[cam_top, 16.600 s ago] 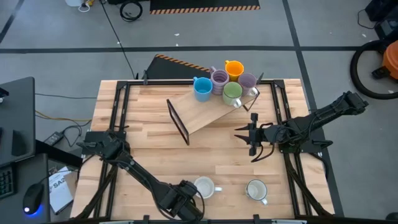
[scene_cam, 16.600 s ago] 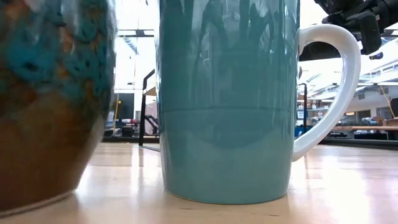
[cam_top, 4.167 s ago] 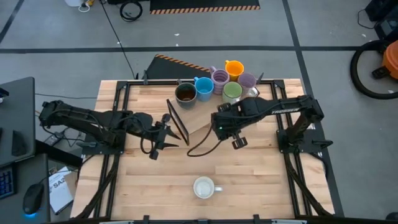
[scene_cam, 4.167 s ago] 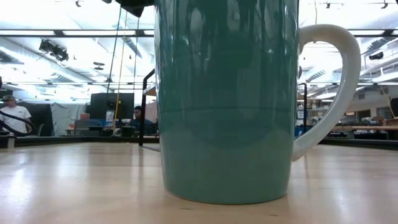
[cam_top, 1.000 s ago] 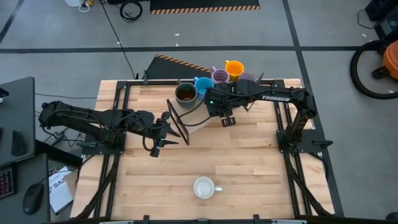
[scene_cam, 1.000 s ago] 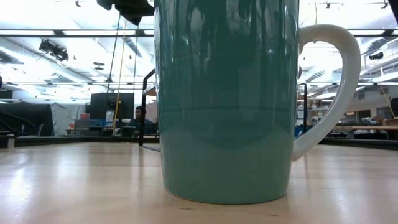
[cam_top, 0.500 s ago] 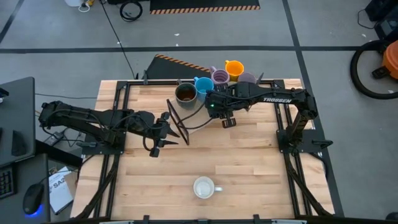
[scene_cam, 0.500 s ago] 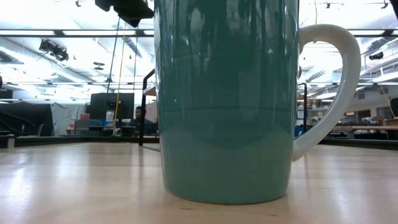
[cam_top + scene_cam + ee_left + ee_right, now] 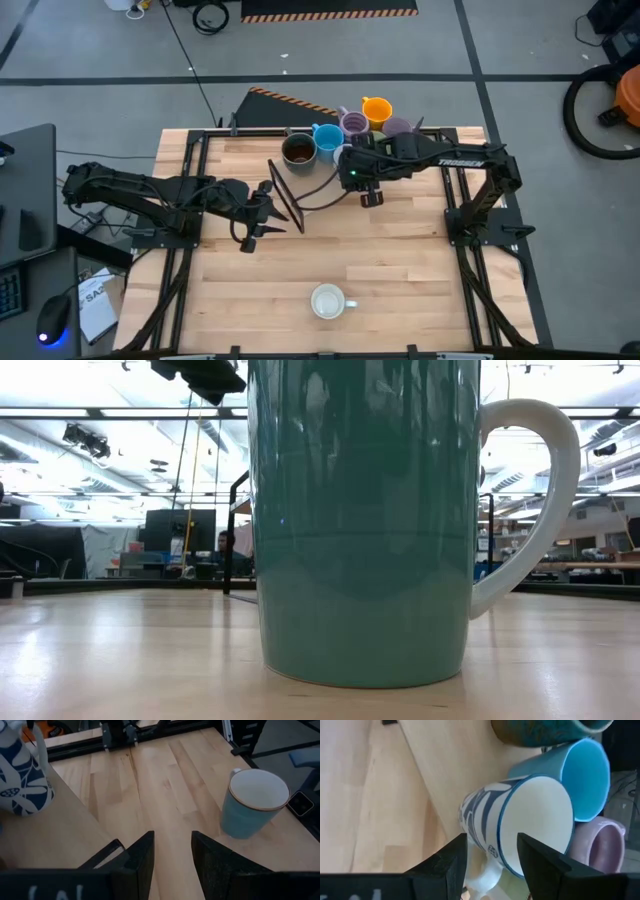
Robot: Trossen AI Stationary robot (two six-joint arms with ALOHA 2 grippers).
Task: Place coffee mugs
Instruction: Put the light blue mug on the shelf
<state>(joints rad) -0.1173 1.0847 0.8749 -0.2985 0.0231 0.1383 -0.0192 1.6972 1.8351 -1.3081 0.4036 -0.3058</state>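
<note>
Right gripper at the mug cluster, left gripper idle

At the desk's far edge, the right gripper [image 9: 487, 857] has its jaws parted around a white-and-blue mug [image 9: 520, 827], beside the light-blue mug [image 9: 327, 139] and brown mug [image 9: 298, 150]. Left gripper [image 9: 258, 213] waits open mid-desk; a teal mug [image 9: 327, 301] stands near the front edge.

Around my wooden bench [image 9: 400, 260] lies grey floor [image 9: 330, 50] with a hazard-striped mat [image 9: 330, 12]; ceiling strip lights [image 9: 120, 412] glow over distant desks.
</note>
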